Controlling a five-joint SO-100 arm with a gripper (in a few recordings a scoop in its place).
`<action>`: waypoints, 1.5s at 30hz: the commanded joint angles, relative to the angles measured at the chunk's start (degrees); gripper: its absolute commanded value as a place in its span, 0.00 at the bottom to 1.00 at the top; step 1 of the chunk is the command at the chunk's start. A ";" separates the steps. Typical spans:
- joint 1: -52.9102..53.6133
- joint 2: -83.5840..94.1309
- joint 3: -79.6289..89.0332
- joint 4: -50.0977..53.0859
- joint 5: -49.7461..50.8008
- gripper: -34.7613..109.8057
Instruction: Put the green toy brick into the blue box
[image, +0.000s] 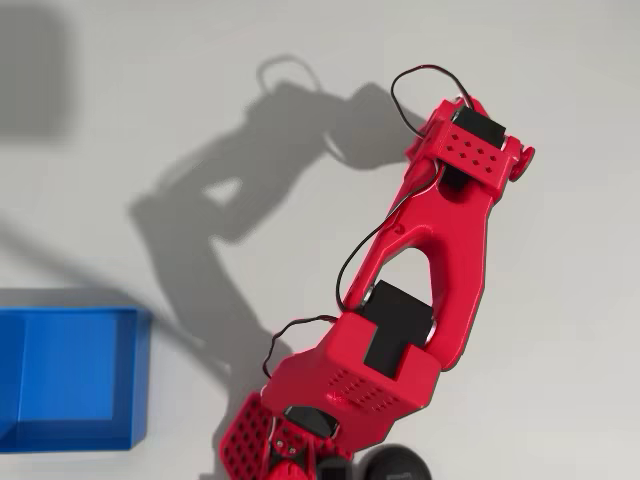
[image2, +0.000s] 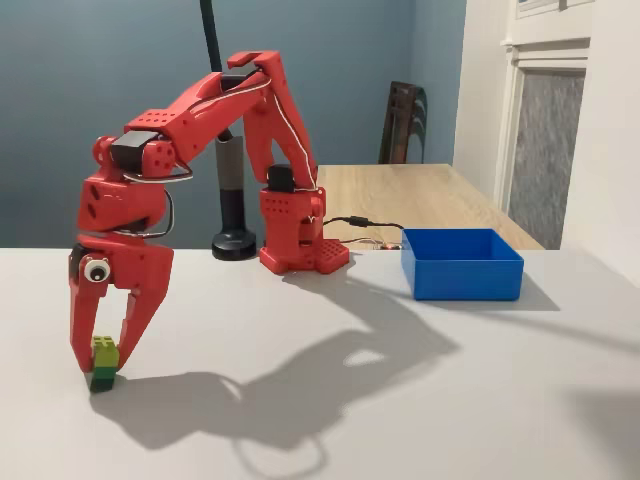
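In the fixed view the green toy brick (image2: 102, 362), lime on top with a darker green base, stands on the white table at the front left. My red gripper (image2: 102, 373) points down at a slight tilt over it, with one fingertip pressed against each side of the brick, which still rests on the table. The blue box (image2: 462, 275) sits far to the right, near the table's back edge, and holds nothing. The overhead view shows the blue box (image: 70, 380) at the lower left, and my arm (image: 430, 250) stretches down the picture towards the bottom edge.
The arm's red base (image2: 300, 245) stands at the back of the table, beside a black post on a round foot (image2: 235, 243). A wooden table (image2: 430, 195) lies behind. White tabletop stretches between the brick and the box.
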 joint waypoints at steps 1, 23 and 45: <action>0.18 2.90 -2.20 0.35 -1.05 0.24; -24.61 33.49 18.02 5.19 -10.02 0.24; -69.35 43.33 16.70 15.38 -15.47 0.24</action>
